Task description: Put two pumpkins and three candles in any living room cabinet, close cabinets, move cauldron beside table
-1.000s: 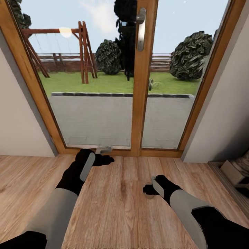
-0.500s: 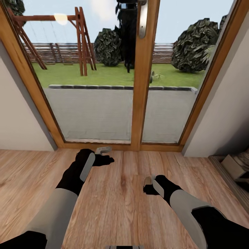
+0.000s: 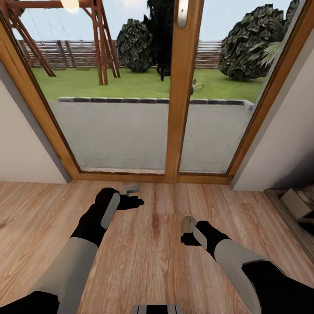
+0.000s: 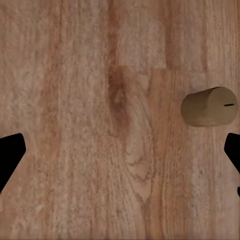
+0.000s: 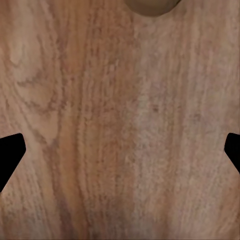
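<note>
Two glass door panels (image 3: 117,131) in a wooden frame (image 3: 176,109) rise ahead of us, with a lawn, a swing set (image 3: 98,39) and dark bushes (image 3: 250,41) beyond the pane. Below them spreads the light wood-plank floor (image 3: 148,257), over which both our arms reach. At the far right edge of the head view sits a pale boxy object (image 3: 296,205), too cropped for us to name.

Our left gripper (image 4: 120,160) hangs over the planks with its fingers spread wide, their dark tips at opposite edges of its wrist view and a candle on the floor towards the right. Our right gripper (image 5: 120,157) is spread in the same way, pinching nothing.

That candle (image 3: 188,223), tan and squat, stands upright on the floor just ahead of our right gripper; its wrist view catches only the candle's rim at the frame edge. A small pale grey object (image 3: 131,189) lies near the door sill, just beyond our left gripper; we cannot tell what it is.
</note>
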Available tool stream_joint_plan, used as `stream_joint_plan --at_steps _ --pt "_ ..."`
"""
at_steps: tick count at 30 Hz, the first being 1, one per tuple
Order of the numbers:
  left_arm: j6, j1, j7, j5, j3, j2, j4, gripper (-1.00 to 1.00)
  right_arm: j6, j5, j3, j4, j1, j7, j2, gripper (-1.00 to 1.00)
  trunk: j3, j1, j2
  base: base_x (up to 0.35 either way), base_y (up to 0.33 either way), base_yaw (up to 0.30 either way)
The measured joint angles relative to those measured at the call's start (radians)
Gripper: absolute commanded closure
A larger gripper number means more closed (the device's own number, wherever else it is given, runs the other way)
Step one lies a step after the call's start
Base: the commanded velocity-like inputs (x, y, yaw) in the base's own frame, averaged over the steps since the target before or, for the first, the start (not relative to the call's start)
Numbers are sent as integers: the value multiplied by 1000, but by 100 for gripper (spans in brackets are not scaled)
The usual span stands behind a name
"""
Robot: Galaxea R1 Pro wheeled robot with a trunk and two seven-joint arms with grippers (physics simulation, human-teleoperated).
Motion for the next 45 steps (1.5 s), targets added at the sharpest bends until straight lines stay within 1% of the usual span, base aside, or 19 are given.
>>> stream_joint_plan --at_steps 3,11,23,26,33,37,45 --pt "0 0 0 0 0 0 0 -100 0 0 0 0 0 0 0 -100 -12 1 -1 0 0 0" --pt "-1 0 3 0 0 0 2 -100 0 0 0 0 0 1 0 -100 -12 1 -1 9 0 0" --pt "-2 0 4 0 -1 0 6 -100 -1 -1 0 0 0 1 0 -100 -12 1 -1 301 0 0" --pt "-2 0 4 0 -2 0 9 -100 -1 -1 1 0 0 1 0 -100 -12 1 -1 165 0 0" --pt "-2 0 5 0 -30 -1 42 -100 -1 0 1 -1 0 2 0 -100 -12 1 -1 33 0 0" --pt "-2 0 5 0 -33 -1 44 -100 -1 0 1 -2 0 3 -1 -100 -12 1 -1 28 0 0" --pt "-2 0 5 0 -34 -3 45 -100 -7 0 1 -2 0 9 0 -100 -12 1 -1 208 -29 0"
